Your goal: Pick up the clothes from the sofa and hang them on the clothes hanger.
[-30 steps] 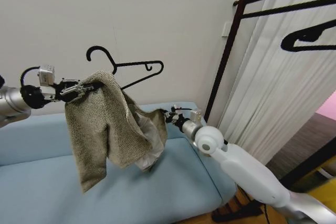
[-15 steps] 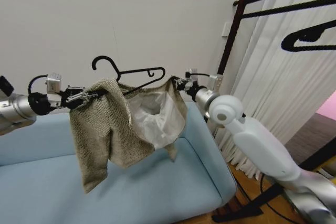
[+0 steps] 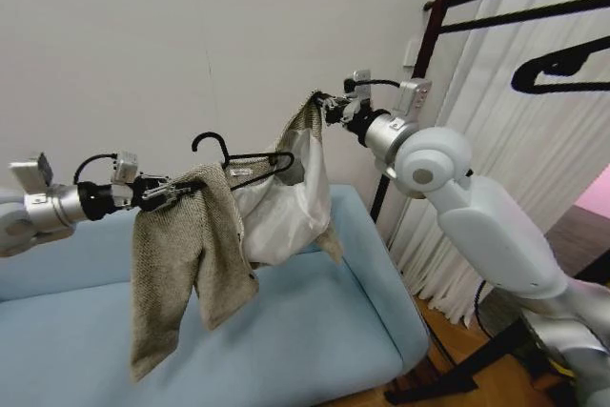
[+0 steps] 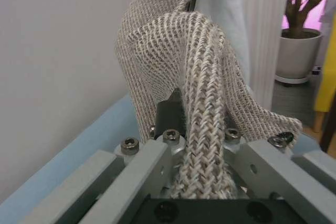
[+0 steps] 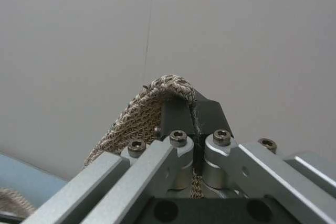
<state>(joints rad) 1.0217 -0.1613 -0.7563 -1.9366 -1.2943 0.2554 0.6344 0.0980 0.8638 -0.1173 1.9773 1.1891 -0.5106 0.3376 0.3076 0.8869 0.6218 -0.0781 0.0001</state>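
A beige knit garment (image 3: pixel 191 254) with a white lining (image 3: pixel 276 207) hangs stretched between my two grippers above the sofa. My left gripper (image 3: pixel 176 193) is shut on one shoulder of it, where a black hanger (image 3: pixel 250 155) pokes out of the fabric. In the left wrist view the knit (image 4: pixel 202 77) is bunched between the shut fingers of the left gripper (image 4: pixel 194 127). My right gripper (image 3: pixel 324 105) holds the other edge high, above the hanger's level. The right wrist view shows the right gripper (image 5: pixel 192 114) pinching that knit edge (image 5: pixel 152 108).
The light blue sofa (image 3: pixel 286 350) lies below the garment. A dark clothes rack (image 3: pixel 429 45) stands to the right, with another black hanger (image 3: pixel 562 59) on its rail. White curtains hang behind it, and a pale wall is close behind the garment.
My right gripper has lifted its edge of the garment from near the sofa up and to the right. My left gripper has dropped lower and shifted right with the hanger.
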